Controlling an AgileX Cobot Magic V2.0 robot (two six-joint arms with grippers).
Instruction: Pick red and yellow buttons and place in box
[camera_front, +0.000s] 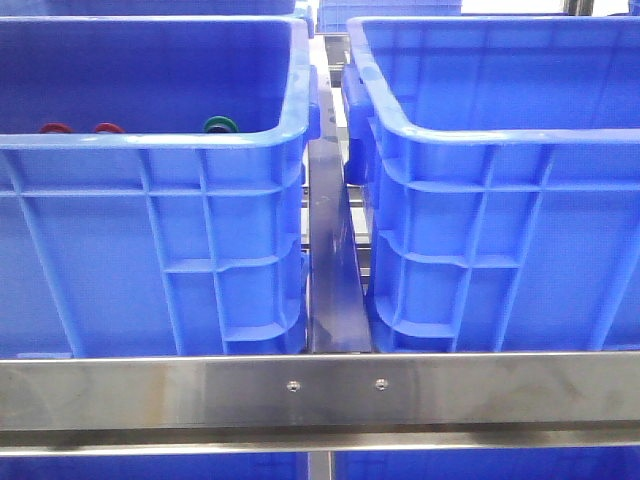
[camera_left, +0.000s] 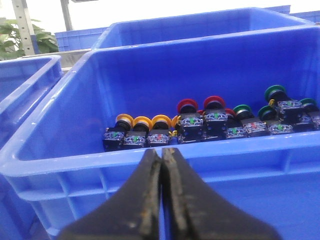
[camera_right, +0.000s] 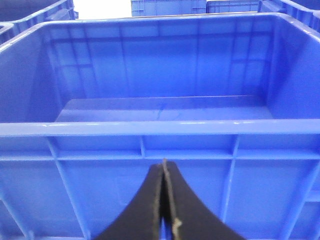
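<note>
Two deep blue crates stand side by side. The left crate (camera_front: 150, 250) (camera_left: 150, 160) holds the buttons. Yellow buttons (camera_left: 142, 123) sit in a row on dark bodies, with red buttons (camera_left: 214, 103) beside them; two red caps (camera_front: 108, 128) peek over the rim in the front view. The box (camera_front: 500, 200) (camera_right: 160, 127) on the right has nothing in it. My left gripper (camera_left: 161, 151) is shut and holds nothing, outside the near wall of the left crate. My right gripper (camera_right: 164, 163) is shut, also holding nothing, outside the near wall of the box.
Green buttons (camera_left: 274, 92) (camera_front: 219, 125) lie among the others in the left crate. A steel rail (camera_front: 320, 390) crosses in front of both crates, and a narrow metal divider (camera_front: 330, 260) runs between them. More blue crates (camera_left: 30, 85) stand behind and to the side.
</note>
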